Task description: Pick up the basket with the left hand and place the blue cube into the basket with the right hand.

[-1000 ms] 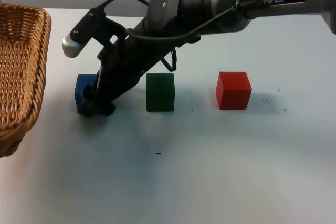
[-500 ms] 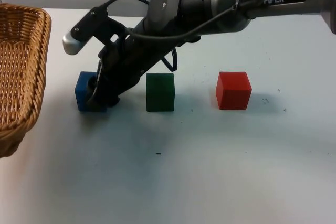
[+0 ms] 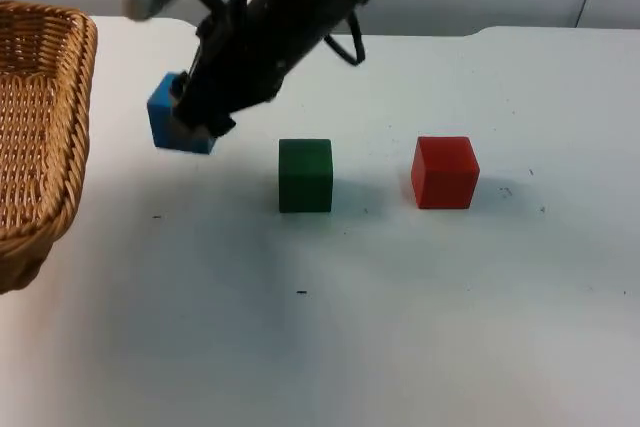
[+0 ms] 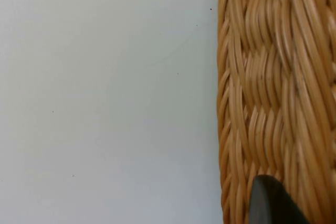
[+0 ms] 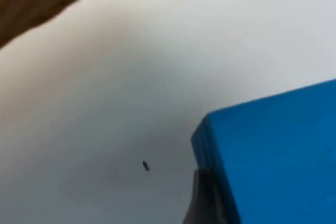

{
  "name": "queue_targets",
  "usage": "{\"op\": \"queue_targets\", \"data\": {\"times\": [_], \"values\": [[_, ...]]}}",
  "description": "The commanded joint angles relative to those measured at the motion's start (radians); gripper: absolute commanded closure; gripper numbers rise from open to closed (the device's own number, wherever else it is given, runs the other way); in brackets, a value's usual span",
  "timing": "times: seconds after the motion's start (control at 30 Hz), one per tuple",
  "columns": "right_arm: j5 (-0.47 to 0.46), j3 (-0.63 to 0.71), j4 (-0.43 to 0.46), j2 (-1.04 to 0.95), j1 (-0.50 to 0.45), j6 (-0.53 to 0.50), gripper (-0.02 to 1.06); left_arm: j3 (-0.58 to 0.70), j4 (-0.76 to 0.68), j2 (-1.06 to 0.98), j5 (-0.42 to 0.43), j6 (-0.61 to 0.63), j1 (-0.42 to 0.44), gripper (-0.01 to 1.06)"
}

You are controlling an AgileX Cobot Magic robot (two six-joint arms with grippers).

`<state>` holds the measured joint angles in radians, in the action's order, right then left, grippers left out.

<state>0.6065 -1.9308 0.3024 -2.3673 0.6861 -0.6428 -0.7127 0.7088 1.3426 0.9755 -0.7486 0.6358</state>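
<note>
Right gripper (image 3: 190,125) clamped on the blue cube (image 3: 165,122), carrying it above the table (image 3: 400,327).

Cube sits tilted between the fingertips, clear of the table, with the basket (image 3: 40,147) just beside it on the far side from the green cube (image 3: 305,175) and red cube (image 3: 445,171), which stand apart to the right of the gripper. It looks like a small, stiff, light block with flat smooth faces; a grip across two opposite faces suits it, though the tilt suggests it could slip or turn if the hold is shallow. In the right wrist view the cube (image 5: 273,156) is close against a fingertip. The left gripper's fingertip (image 4: 273,203) rests against the basket's woven wall (image 4: 273,77); whether it is closed I cannot tell. Woven wicker should be light and fairly stiff, best held by its rim.
</note>
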Motion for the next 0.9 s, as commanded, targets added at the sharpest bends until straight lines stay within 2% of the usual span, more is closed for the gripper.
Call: {"op": "queue_targets", "data": {"times": [0.0, 0.03, 0.1, 0.17, 0.37, 0.5, 0.6, 0.7, 0.87], "values": [[0.021, -0.007, -0.086, 0.086, 0.0, 0.077, 1.05, -0.011, 0.044, -0.005, 0.021, -0.003, -0.001, 1.05], [0.021, -0.007, -0.086, 0.086, 0.0, 0.077, 1.05, -0.011, 0.044, -0.005, 0.021, -0.003, -0.001, 1.05], [0.028, -0.007, -0.183, 0.14, 0.0, 0.177, 1.05, -0.011, 0.046, -0.005, 0.023, -0.003, -0.001, 1.05], [0.028, -0.007, -0.226, 0.194, 0.0, 0.226, 1.05, -0.011, 0.048, -0.005, 0.03, -0.003, -0.001, 1.05], [0.023, -0.007, -0.218, 0.293, 0.016, 0.223, 1.05, -0.011, 0.05, -0.005, 0.04, -0.003, -0.003, 1.05], [0.006, -0.007, -0.215, 0.33, 0.073, 0.204, 1.05, -0.011, 0.062, -0.005, 0.047, -0.003, -0.003, 1.05], [-0.004, -0.007, -0.179, 0.327, 0.115, 0.158, 1.05, -0.011, 0.062, -0.005, 0.05, -0.003, -0.003, 1.05], [-0.033, -0.007, -0.132, 0.318, 0.176, 0.093, 1.05, -0.011, 0.06, -0.005, 0.05, -0.011, -0.034, 1.05], [-0.083, -0.007, -0.113, 0.297, 0.222, 0.084, 1.05, -0.011, 0.057, -0.005, 0.053, -0.031, -0.072, 1.05]]}}
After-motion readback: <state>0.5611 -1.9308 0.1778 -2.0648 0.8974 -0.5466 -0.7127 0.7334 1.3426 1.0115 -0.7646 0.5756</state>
